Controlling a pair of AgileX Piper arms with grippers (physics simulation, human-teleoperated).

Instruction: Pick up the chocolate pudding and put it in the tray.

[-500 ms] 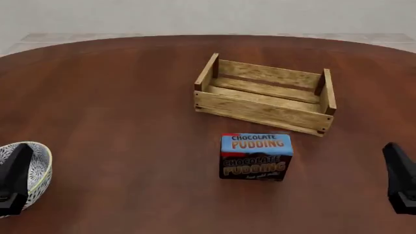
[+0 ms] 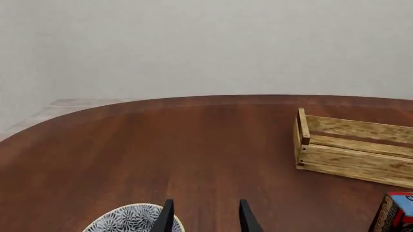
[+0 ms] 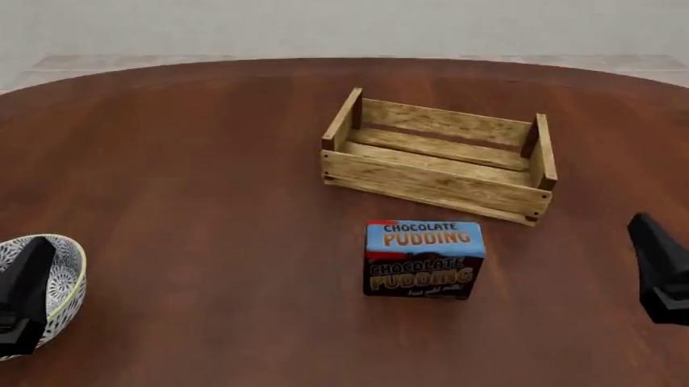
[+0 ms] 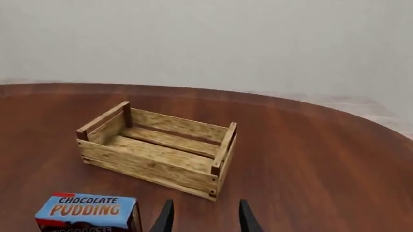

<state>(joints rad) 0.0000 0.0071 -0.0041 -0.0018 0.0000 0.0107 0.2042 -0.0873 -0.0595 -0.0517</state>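
Note:
The chocolate pudding (image 3: 423, 258) stands upright on the table, blue top and dark brown front facing me, just in front of the tray (image 3: 431, 184). That tray is a light wooden slat crate with nothing inside. My right gripper (image 3: 662, 270) hovers at the right edge, well to the right of the carton, open and holding nothing. In its wrist view the fingertips (image 4: 164, 217) stand apart, with the pudding (image 4: 87, 211) to one side and the tray (image 4: 148, 166) beyond. My left gripper (image 3: 22, 294) sits far left, open (image 2: 205, 220), over the bowl.
A white patterned bowl (image 3: 67, 274) sits at the table's near left, partly behind my left gripper, and shows again as the bowl (image 2: 125, 221) in the left wrist view. The round brown table's far edge curves behind the tray (image 2: 355, 164).
My right gripper has shifted slightly forward and a touch left. The left gripper, the carton and the crate have not moved.

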